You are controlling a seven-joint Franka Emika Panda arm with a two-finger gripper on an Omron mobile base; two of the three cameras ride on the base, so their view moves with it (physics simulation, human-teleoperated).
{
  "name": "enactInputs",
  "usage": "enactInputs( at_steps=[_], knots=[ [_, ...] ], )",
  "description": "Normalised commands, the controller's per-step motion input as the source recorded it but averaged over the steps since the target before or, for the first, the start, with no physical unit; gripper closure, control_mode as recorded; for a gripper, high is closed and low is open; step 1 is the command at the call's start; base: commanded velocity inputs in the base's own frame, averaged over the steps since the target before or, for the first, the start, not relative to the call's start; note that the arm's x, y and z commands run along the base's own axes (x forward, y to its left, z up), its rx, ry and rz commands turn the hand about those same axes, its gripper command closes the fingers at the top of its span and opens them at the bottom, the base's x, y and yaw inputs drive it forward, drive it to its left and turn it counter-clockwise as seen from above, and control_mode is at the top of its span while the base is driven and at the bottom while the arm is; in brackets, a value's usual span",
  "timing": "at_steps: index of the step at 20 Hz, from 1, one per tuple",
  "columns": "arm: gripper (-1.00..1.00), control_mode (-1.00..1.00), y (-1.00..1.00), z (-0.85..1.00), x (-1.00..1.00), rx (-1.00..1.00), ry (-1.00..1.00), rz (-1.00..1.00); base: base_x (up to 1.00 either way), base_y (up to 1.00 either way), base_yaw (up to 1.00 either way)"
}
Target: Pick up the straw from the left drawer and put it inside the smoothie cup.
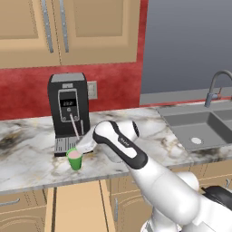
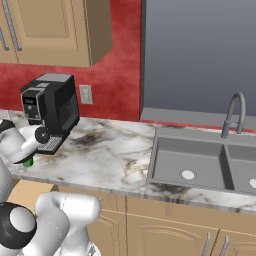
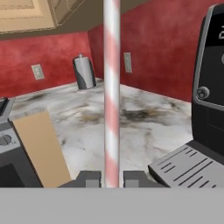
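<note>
Pink-white straw point(image 3: 111, 87) stands upright, pinched in the closed claw point(image 3: 111, 178) just above the smoothie cup point(image 1: 74, 159), apparently aligned for lowering inside.

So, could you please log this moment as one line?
end effector: shut on straw | straw: upright above smoothie cup | left drawer: open

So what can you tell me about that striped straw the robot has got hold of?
The straw is a thin, straight stick with pale pink and white bands, looking like paper or plastic. The gripper is shut on its lower part, fingertips pressing both sides. In the left base view it stands nearly upright, slightly tilted, above the green smoothie cup, in front of the black coffee machine. Whether its lower end is in the cup yet, I cannot tell.
</note>
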Motion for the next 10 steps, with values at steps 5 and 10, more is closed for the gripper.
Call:
enactInputs(
  at_steps=[5, 10],
  knots=[
    [1.0, -1.0, 0.0, -0.29, 0.0, 0.0, 0.0, 0.0, 0.0, 0.0, 0.0],
    [1.0, -1.0, 0.01, -0.11, 0.0, 0.0, 0.0, 0.0, 0.0, 0.0, 0.0]
  ],
)
